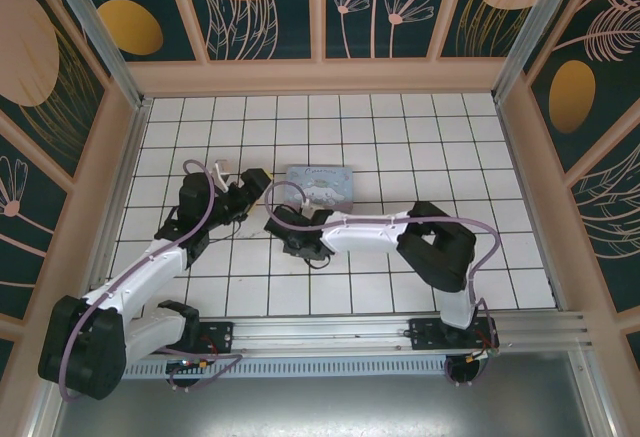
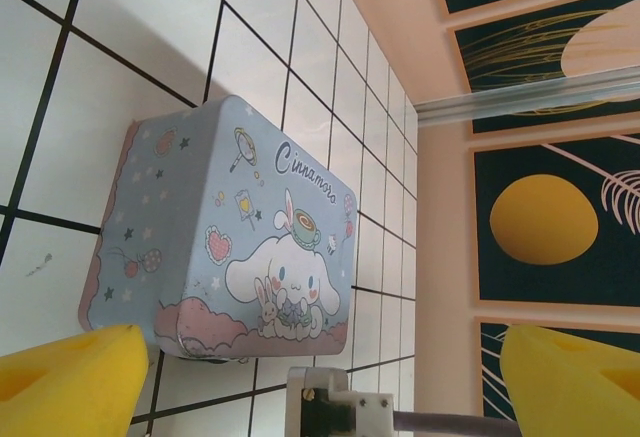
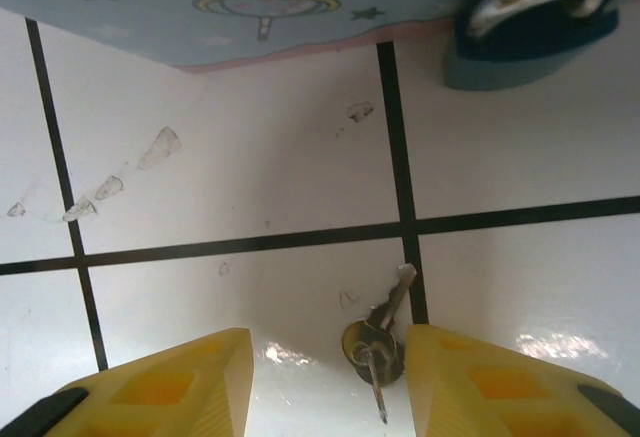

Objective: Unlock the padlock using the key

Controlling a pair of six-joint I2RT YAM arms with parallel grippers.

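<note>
The key [image 3: 382, 329] is a thin dull-metal sliver on a small ring, lying flat on a white tile. My right gripper [image 3: 330, 382] is open and low over the floor. The key sits between its yellow fingers [image 3: 480, 382], close to the right one. Beyond the key is the padlock [image 3: 522, 49], with a teal body and silver shackle, next to the corner of the pastel blue tin [image 3: 250, 7]. My left gripper [image 2: 325, 387] is open and hovers near the tin [image 2: 230, 237] with nothing between its fingers. From above, the left gripper [image 1: 240, 197] is left of the tin and the right gripper [image 1: 296, 243] is just in front of it.
White tiled floor [image 1: 400, 137] with black grout lines, enclosed by peach-framed walls [image 1: 320, 77]. The right arm's white link [image 1: 370, 229] stretches across the middle. A metal rail [image 1: 340, 332] runs along the near edge.
</note>
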